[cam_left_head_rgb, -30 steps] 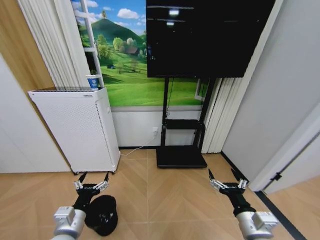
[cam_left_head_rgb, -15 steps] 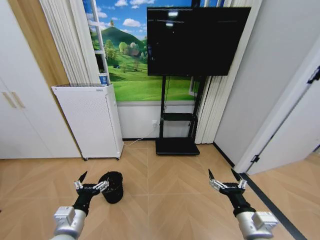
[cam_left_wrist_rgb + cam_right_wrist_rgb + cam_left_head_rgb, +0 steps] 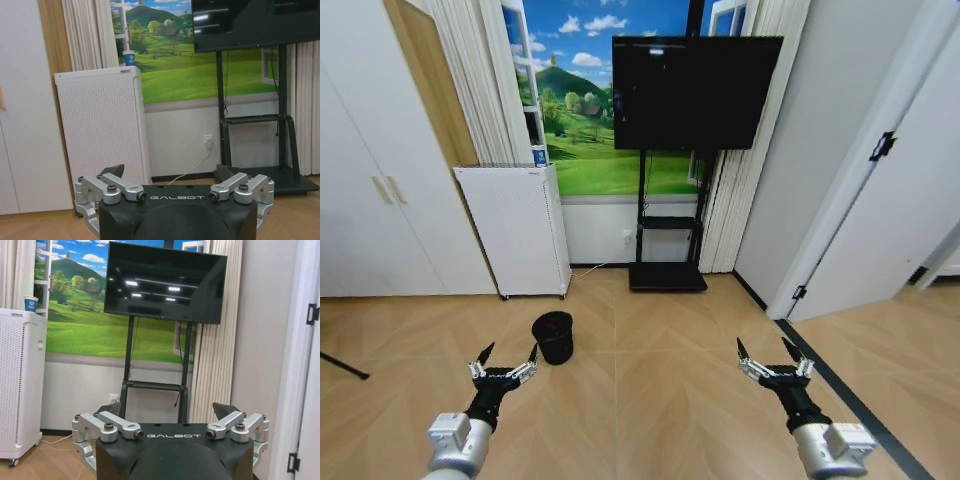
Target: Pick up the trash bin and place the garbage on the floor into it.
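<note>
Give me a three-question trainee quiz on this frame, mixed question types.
1. True or false: the left pincer is shut on the trash bin.
2. What stands on the white perforated appliance? A) a blue cup B) a green bottle C) a lamp
3. On what does the trash bin stand?

Key:
1. False; both it and the right pincer are open and empty, with the bin standing apart.
2. A, the blue cup.
3. The floor.

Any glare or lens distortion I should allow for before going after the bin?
Head view: wide-angle lens bows the door frames and walls outward at the edges; the trash bin near centre reads cleanly on the floor. Right wrist view: ceiling lights reflect as streaks on the TV. Left wrist view: similar glare on the screen.
</note>
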You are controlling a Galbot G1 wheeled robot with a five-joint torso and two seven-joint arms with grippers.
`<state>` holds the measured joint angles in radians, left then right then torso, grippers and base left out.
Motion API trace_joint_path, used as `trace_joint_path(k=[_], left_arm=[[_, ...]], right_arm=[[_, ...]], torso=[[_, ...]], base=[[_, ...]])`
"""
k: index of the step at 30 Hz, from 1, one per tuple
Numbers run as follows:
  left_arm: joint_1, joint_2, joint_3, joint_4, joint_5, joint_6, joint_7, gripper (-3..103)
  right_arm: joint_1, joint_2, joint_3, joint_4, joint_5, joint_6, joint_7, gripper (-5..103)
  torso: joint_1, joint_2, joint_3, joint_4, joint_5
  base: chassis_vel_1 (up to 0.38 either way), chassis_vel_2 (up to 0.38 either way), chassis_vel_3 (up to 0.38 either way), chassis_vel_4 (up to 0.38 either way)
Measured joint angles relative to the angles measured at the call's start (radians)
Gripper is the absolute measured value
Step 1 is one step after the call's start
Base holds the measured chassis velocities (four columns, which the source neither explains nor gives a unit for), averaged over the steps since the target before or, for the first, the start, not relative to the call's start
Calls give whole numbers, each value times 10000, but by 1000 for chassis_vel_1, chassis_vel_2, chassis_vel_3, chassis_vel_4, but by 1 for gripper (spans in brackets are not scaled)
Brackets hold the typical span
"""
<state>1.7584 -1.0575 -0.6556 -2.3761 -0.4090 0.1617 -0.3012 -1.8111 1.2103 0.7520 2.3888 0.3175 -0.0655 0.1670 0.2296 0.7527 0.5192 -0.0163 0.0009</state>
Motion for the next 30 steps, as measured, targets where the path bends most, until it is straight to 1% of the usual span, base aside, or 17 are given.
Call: trace_joint_path(k=[1,2,4,10,13,15,16,17,18,19,20,21,23,24,25,30], left_arm=[[0,0,0,0,0,0,0,100],[0,0,0,1,0,0,0,100],[0,0,0,1,0,0,-1,100],[0,0,0,0,0,0,-1,100],[0,0,0,0,0,-1,-1,100],[1,0,0,0,0,-1,0,100],[2,0,-1,1,-1,-1,-5,100],[2,0,-1,0,0,0,-4,100],[2,0,-1,0,0,0,-4,100],[0,0,0,0,-1,-1,1,100],[0,0,0,0,-1,-1,1,100],[0,0,1,0,0,-1,2,100],[-1,0,0,0,0,-1,2,100],[-2,0,0,1,0,-1,1,100],[-2,0,0,0,0,-1,1,100],[-2,0,0,0,0,-1,0,100]], right_arm=[[0,0,0,0,0,0,0,100],[-1,0,0,0,0,0,1,100],[0,0,0,0,0,0,0,100],[0,0,0,0,0,0,1,100],[0,0,0,0,0,0,0,100],[-1,0,0,0,0,0,0,100],[-5,0,0,0,0,0,0,100],[-7,0,0,1,0,0,0,100],[-7,0,0,1,0,0,0,100],[-8,0,0,0,0,0,1,100],[-8,0,0,0,0,0,1,100],[-6,0,0,0,0,0,1,100],[-4,0,0,0,0,0,1,100],[6,0,0,0,0,0,1,100],[6,0,0,0,0,0,0,100],[5,0,0,0,0,0,1,100]], torso=[[0,0,0,0,0],[1,0,1,1,-12],[1,-1,2,2,-14],[0,0,0,1,-4],[-1,0,0,1,-9],[-3,0,-1,0,-3],[-5,3,-3,5,-15],[-7,3,-4,3,-4],[-7,3,-4,3,-4],[-5,2,-1,-8,-13],[-5,2,-1,-8,-13],[-3,1,0,-2,-4],[2,-1,3,-1,-4],[7,-4,5,2,-12],[8,-5,5,4,-9],[6,-4,3,1,-10]], base=[[338,-354,-335,330],[338,-362,-335,330],[350,-362,-346,351],[352,-338,-357,357],[315,-310,-292,325],[161,-99,-199,167],[37,-34,-156,167],[37,-34,-88,60],[37,-34,-88,60],[0,0,0,0],[0,0,0,0],[-86,-40,1,-49],[-72,38,77,-49],[-72,58,110,-44],[-51,64,79,-52],[-15,25,32,-18]])
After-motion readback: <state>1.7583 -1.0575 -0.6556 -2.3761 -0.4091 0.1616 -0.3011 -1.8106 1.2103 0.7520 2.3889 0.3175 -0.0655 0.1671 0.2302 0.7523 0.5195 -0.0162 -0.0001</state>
